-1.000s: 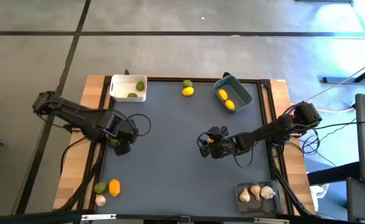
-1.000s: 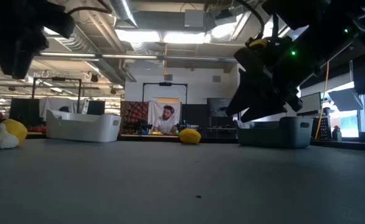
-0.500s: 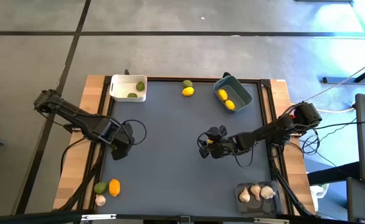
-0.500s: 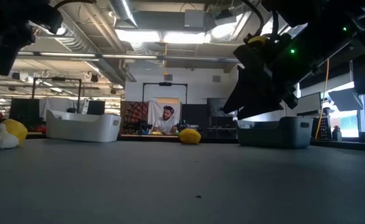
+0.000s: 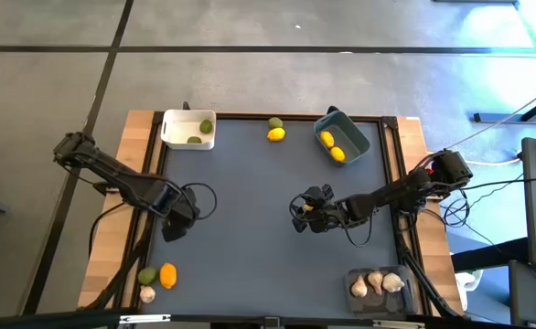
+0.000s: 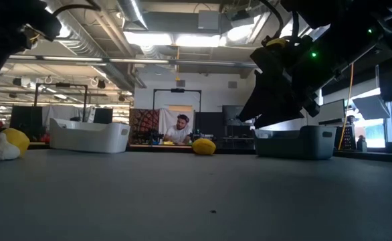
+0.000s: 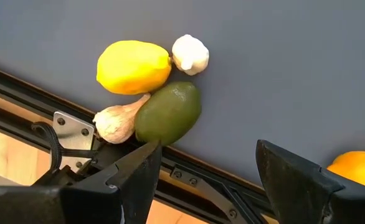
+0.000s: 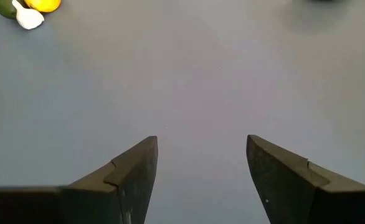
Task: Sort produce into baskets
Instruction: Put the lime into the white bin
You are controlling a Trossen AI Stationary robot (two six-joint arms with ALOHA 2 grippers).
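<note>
Slid toward 7 o'clock: left hand (image 5: 175, 228), spread and empty, nearing green fruit (image 7: 168, 113), lemon (image 7: 133, 66), garlic (image 7: 190, 54) clustered at desk (image 5: 250, 238) corner. Right hand (image 5: 306, 212) spread, idle mid-desk. Risk: nudging touching neighbours over the edge.

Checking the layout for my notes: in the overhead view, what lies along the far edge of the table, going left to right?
White basket → green fruit touching a yellow fruit just nearer → blue-grey basket.
</note>
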